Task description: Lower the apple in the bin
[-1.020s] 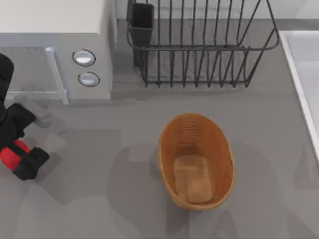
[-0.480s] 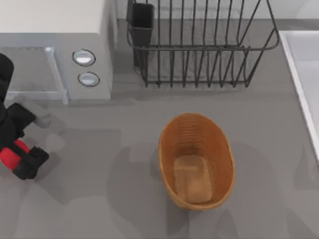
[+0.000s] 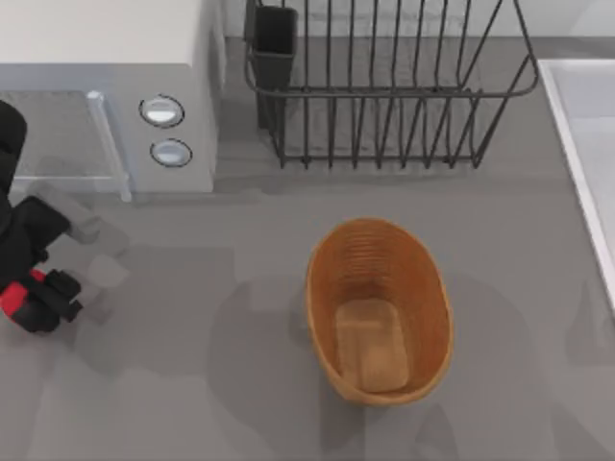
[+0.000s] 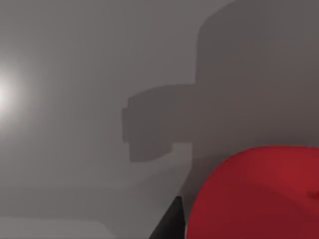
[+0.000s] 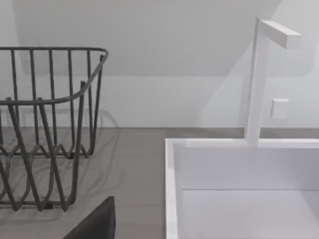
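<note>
The apple (image 3: 12,301) is bright red and sits between the black fingers of my left gripper (image 3: 29,305), which is shut on it at the table's far left edge in the top view. In the left wrist view the apple (image 4: 254,194) looms large above the grey tabletop, with a dark finger (image 4: 172,224) beside it. The bin (image 3: 323,288) is an oval orange-brown wicker basket standing right of centre, far from the apple, with nothing inside it. A dark part of my right gripper (image 5: 94,224) shows in the right wrist view, which faces the rack and sink.
A white microwave (image 3: 106,86) stands at the back left, just behind my left arm. A black wire dish rack (image 3: 384,86) is at the back centre. A white sink (image 3: 586,144) with a faucet (image 5: 259,79) lies along the right edge.
My left gripper has shifted a little to the left with the apple in it. The basket has not moved.
</note>
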Robot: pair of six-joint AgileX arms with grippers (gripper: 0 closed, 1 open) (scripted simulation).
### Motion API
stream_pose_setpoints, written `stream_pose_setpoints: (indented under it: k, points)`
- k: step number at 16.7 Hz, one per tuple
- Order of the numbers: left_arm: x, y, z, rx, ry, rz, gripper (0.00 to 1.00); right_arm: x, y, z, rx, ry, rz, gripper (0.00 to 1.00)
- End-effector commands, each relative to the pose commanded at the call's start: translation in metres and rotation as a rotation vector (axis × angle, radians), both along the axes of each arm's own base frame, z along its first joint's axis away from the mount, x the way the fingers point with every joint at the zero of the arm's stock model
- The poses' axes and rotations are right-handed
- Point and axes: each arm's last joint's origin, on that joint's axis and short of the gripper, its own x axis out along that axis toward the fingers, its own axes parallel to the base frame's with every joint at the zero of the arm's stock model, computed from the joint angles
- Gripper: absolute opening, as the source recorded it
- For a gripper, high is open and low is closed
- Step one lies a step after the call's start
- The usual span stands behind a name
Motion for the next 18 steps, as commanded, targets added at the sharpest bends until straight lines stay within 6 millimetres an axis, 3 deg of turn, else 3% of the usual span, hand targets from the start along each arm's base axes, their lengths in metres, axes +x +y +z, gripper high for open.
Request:
stream_pose_setpoints:
  k: [8, 12, 15, 18]
  points:
    - [0.0, 0.0, 0.0, 0.0, 0.0, 0.0, 0.0, 0.0, 0.0, 0.0, 0.0, 0.0, 0.0, 1.0]
    - [-0.005, 0.002, 0.012, 0.009, 0.01, 0.014, 0.0, 0.0, 0.0, 0.0, 0.0, 0.0, 0.0, 1.0]
    - [-0.011, 0.005, 0.033, 0.018, 0.029, 0.043, 0.0, 0.0, 0.0, 0.0, 0.0, 0.0, 0.0, 1.0]
    - [-0.014, 0.008, 0.071, 0.022, 0.012, 0.066, 0.0, 0.0, 0.0, 0.0, 0.0, 0.0, 0.0, 1.0]
